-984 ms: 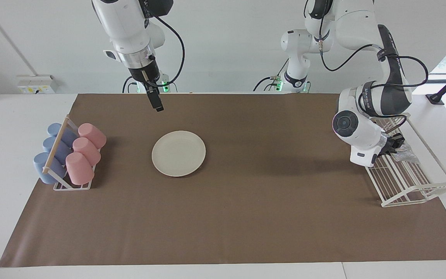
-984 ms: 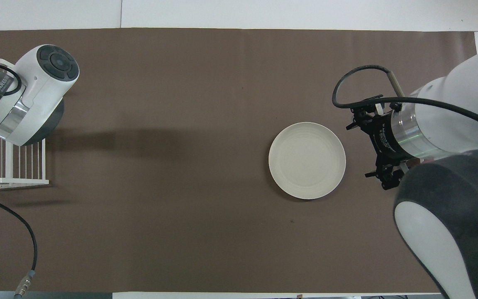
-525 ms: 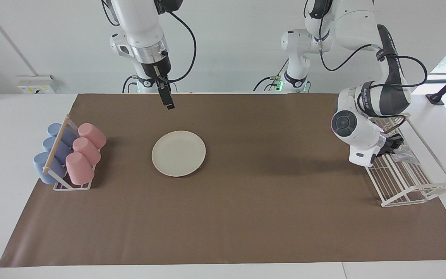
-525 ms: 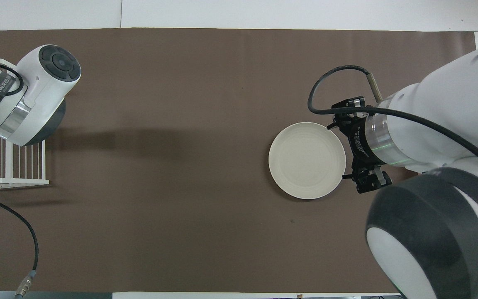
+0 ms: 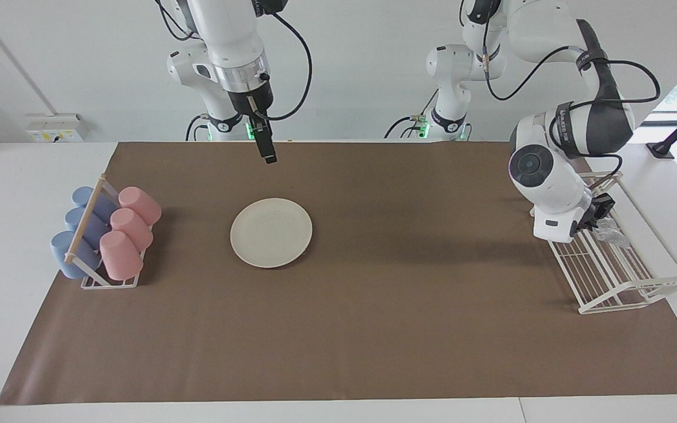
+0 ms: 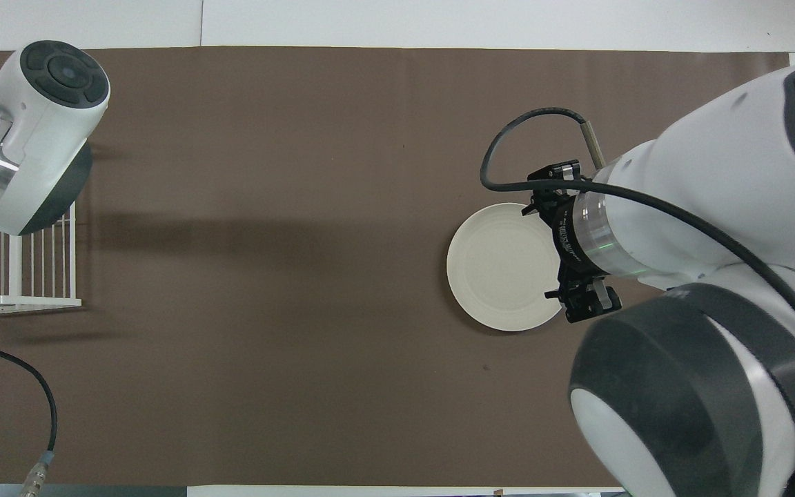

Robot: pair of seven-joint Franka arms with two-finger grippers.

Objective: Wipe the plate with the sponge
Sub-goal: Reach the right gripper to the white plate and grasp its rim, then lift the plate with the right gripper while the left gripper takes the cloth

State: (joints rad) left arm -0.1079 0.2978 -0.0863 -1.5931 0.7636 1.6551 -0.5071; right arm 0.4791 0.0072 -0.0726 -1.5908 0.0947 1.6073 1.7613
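Note:
The cream-white plate point(image 5: 271, 232) lies flat on the brown mat; in the overhead view the plate point(image 6: 497, 266) is partly covered by the right arm's wrist. My right gripper point(image 5: 268, 154) hangs high in the air, points down, and is well above the mat beside the plate's edge toward the robots. The silvery sponge point(image 5: 610, 236) is held at the white wire rack point(image 5: 615, 276) at the left arm's end. My left gripper point(image 5: 600, 211) is at the rack, closed on the sponge, and is mostly hidden by its own hand. In the overhead view my left gripper and the sponge are hidden.
A small rack with pink and blue cups point(image 5: 106, 235) stands at the right arm's end of the mat. The white wire rack also shows in the overhead view point(image 6: 18, 269). The brown mat point(image 5: 403, 305) covers most of the table.
My right arm has risen and swung toward the middle of the table, so its wrist now overlaps the plate from above. My left hand has lifted and turned a little at the rack.

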